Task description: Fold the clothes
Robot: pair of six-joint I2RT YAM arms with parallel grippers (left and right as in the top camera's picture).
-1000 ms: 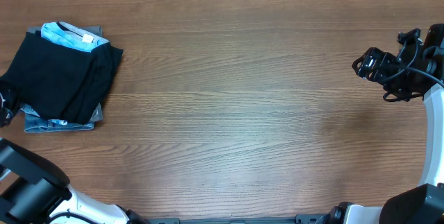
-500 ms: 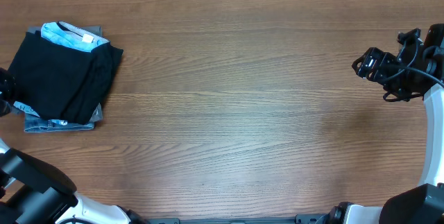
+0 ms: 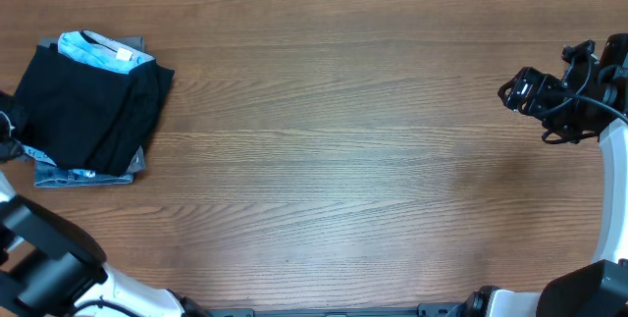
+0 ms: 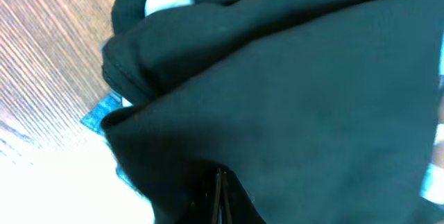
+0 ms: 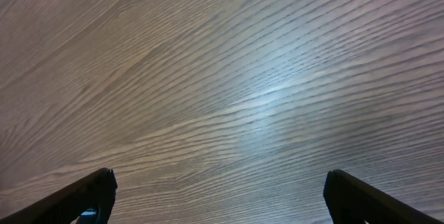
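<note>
Since the black T-shirt (image 3: 88, 111) lies folded at the far left of the table (image 3: 343, 160), on top of a light blue garment (image 3: 93, 50) and a denim piece (image 3: 83, 175), the left arm is much the nearer. The left gripper (image 4: 219, 196) sits at the shirt's left edge with its jaws closed. Its own camera is filled with black cloth, and I cannot tell whether a fold is pinched between them. The shirt forms a skewed, nearly square block, so no clear long axis shows. The right gripper (image 3: 508, 91) hangs wide open and empty over bare wood, well apart. A small white tag shows at the blue collar, but no writing is legible.
</note>
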